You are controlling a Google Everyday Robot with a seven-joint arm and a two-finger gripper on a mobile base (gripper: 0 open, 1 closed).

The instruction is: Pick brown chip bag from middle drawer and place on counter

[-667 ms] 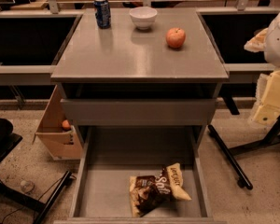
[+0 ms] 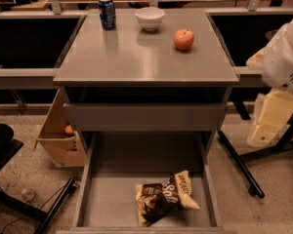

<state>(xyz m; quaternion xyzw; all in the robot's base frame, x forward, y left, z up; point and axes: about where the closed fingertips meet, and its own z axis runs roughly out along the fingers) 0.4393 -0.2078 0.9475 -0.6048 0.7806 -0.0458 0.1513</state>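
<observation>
Down on the floor of the wide grey metal middle drawer [image 2: 107, 204], which is standing open, the crinkly dark-brown chip bag [image 2: 162, 201] with pale tan ends is lying flat and askew near the front right. It is looking light, soft and slippery, with brittle contents, so I would be pinching it gently across the puffed middle or at a crimped end. Off to the right, beside the cabinet and well apart from the bag, the pale gripper [image 2: 269, 121] is hanging; it is fully open. Against a moment ago it is sitting slightly lower and nearer the cabinet, while the bag and the things on the glossy grey counter [image 2: 136, 62], a blue soda can [image 2: 107, 12], a white bowl [image 2: 150, 18] and a red-orange apple [image 2: 184, 39], are staying put.
</observation>
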